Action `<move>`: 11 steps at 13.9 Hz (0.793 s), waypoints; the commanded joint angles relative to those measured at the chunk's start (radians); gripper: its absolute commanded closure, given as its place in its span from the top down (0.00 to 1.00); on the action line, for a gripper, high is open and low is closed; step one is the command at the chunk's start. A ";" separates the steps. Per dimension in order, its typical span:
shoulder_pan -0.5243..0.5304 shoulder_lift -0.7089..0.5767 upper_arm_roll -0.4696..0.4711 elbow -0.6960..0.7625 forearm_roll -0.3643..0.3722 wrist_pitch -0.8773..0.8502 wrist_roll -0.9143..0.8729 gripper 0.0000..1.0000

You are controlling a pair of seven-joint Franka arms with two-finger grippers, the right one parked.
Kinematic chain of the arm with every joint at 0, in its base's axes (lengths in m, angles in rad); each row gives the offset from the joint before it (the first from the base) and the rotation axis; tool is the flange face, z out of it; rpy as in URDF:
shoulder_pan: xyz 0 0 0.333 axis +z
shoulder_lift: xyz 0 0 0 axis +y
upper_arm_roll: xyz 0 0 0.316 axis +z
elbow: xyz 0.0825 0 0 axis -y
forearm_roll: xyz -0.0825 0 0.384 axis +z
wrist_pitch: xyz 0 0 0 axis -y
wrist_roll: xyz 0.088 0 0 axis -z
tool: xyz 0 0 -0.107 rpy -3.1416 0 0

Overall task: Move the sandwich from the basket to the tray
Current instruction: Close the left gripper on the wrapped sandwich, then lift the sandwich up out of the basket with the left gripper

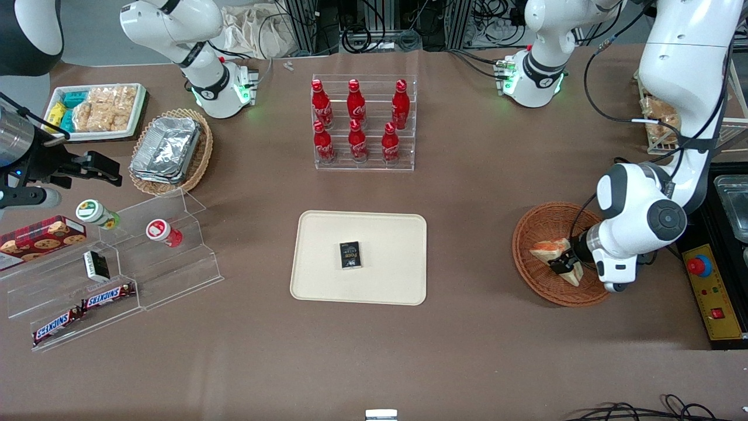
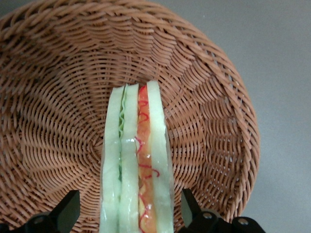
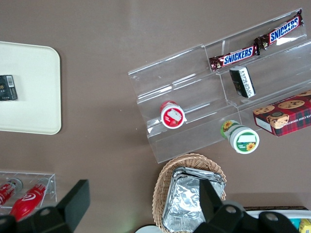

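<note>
The biggest risk here is the sandwich (image 2: 137,160) slipping or coming apart when the arm is lifting. It is standing on edge in the basket (image 1: 537,275), with its bread and filling layers running between the 2 fingers, so a squeeze that is too light is likely to let the soft wedge slide out, and one that is too hard is likely to crush the bread or push the red and green filling out. A grip that is landing low on one corner could also tilt the wedge and drag it against the woven wall, tipping or shifting the basket on the counter (image 1: 467,193).

The end effector (image 1: 562,263) is hanging over the basket, at the working arm's end of the counter. Its fingers (image 2: 68,208) are spread wide, one on each side of the sandwich, with a visible gap between each finger and the bread, so it is over the wedge and not yet gripping anything.

The tray (image 1: 327,280) is lying well apart from the basket, in the middle of the counter, with 1 small dark box (image 1: 350,255) already lying on it.
</note>
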 commanded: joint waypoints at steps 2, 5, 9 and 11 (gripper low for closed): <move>0.005 0.014 -0.004 -0.008 0.032 0.028 -0.026 0.89; 0.007 0.010 -0.004 -0.008 0.032 0.025 -0.026 0.63; 0.015 -0.061 -0.007 0.003 0.029 -0.091 -0.021 0.21; 0.013 -0.104 -0.010 0.020 0.026 -0.172 -0.020 0.14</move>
